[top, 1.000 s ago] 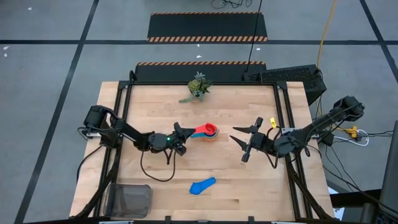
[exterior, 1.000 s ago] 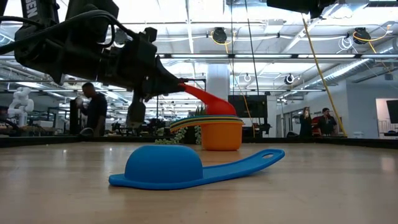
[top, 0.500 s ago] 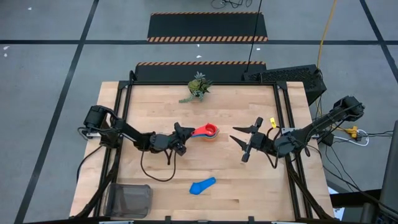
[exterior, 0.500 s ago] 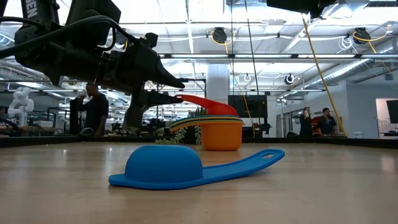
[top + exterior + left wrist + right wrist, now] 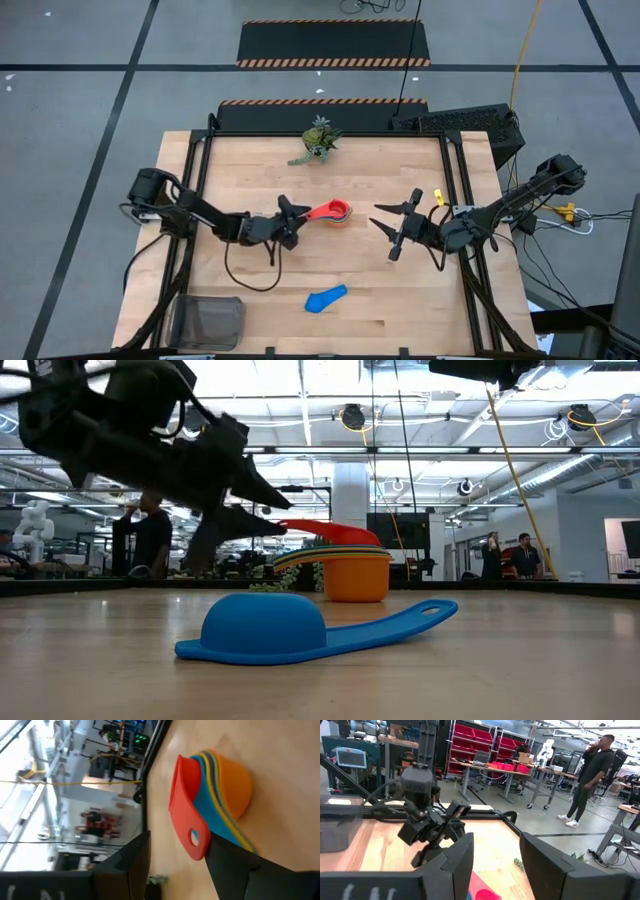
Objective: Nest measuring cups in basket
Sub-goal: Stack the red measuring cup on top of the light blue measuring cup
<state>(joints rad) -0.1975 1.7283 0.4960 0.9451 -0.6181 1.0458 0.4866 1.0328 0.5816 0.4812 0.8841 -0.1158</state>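
The nested measuring cups [image 5: 339,211], red on top, sat mid-tabletop [image 5: 250,160], near the plant [image 5: 318,139]. The left gripper [image 5: 290,214] hovered beside the red handle, jaws released. The right gripper [image 5: 388,225] waited apart, jaws parted, empty. A blue cup [image 5: 325,298] lay inverted beyond the basket [image 5: 208,322].

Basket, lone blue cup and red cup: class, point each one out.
basket [image 5: 208,322]: high view, its mesh floor.
blue cup [image 5: 264,626]: low view, its upturned bowl.
red cup [image 5: 186,815]: left wrist view, its handle.

Red cup [image 5: 338,209] tops nested stack [image 5: 220,795]: blue, yellow, purple, orange outermost. Lone blue cup [image 5: 325,298]. Light wood table [image 5: 250,170]. Dark grey basket [image 5: 208,322]. Green plant [image 5: 318,140]. Black arms.
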